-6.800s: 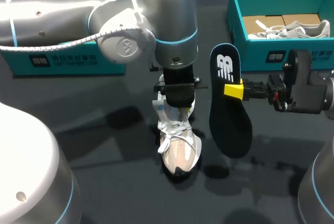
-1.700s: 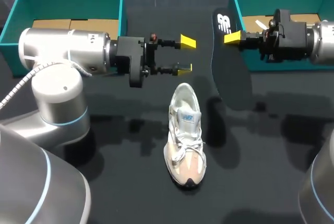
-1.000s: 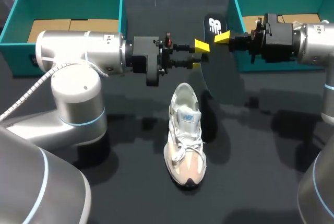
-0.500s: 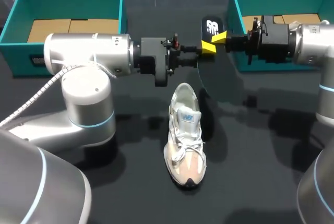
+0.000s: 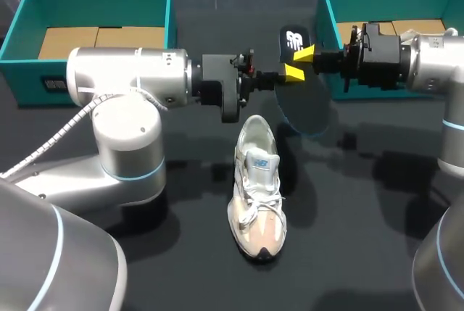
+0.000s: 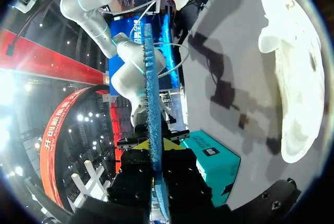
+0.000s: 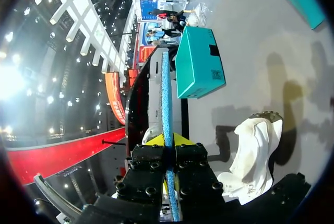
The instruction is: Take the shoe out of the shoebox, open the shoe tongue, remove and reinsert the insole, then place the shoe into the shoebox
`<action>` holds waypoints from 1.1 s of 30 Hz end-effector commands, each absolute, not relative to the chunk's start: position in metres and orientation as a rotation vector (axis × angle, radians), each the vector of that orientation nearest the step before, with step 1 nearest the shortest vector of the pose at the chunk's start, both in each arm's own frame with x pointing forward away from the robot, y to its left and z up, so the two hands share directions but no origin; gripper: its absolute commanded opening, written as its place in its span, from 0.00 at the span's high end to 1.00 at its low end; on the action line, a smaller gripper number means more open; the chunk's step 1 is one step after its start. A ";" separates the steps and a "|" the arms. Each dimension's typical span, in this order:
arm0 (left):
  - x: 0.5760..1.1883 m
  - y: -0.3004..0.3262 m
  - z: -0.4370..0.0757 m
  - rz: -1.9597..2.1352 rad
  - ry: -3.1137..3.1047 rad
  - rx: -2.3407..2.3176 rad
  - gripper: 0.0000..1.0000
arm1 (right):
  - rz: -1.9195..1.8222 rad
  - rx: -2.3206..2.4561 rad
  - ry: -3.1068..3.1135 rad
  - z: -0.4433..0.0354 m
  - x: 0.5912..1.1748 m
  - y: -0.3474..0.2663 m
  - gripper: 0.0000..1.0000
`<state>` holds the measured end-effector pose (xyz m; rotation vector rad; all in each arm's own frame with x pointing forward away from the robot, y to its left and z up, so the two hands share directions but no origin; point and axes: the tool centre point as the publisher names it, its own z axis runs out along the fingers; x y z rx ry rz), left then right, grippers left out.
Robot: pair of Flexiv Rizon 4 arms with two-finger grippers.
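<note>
Your right gripper (image 5: pixel 304 54) and left gripper (image 5: pixel 293 73) both pinch the black insole (image 5: pixel 304 106), held flat just beyond the heel of the white sneaker (image 5: pixel 257 184) on the table (image 5: pixel 362 238)

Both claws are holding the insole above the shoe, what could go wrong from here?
The left claw and right claw both clamp the insole near one end; uneven pulling may twist it or let it slip. The shoe stands unheld on the table, so pushing the insole in might tip or slide it.
</note>
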<state>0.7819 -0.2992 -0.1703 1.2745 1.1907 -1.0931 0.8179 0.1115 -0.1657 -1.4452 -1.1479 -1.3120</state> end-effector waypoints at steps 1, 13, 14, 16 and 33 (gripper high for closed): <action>0.781 -0.304 -0.171 -1.089 1.197 1.277 1.00 | -1.305 -1.450 -1.149 -0.166 0.818 0.113 1.00; 0.780 -0.260 -0.172 -1.123 1.274 1.256 1.00 | -1.406 -1.347 -1.121 -0.164 0.804 0.096 0.00; 0.780 -0.255 -0.171 -1.144 1.282 1.251 1.00 | -1.411 -1.333 -1.127 -0.163 0.802 0.095 0.00; 0.779 -0.246 -0.170 -1.172 1.305 1.246 1.00 | -1.431 -1.305 -1.128 -0.162 0.798 0.090 0.00; 0.777 -0.220 -0.168 -1.596 1.782 0.983 1.00 | -1.447 -1.305 -1.171 -0.161 0.781 0.072 0.00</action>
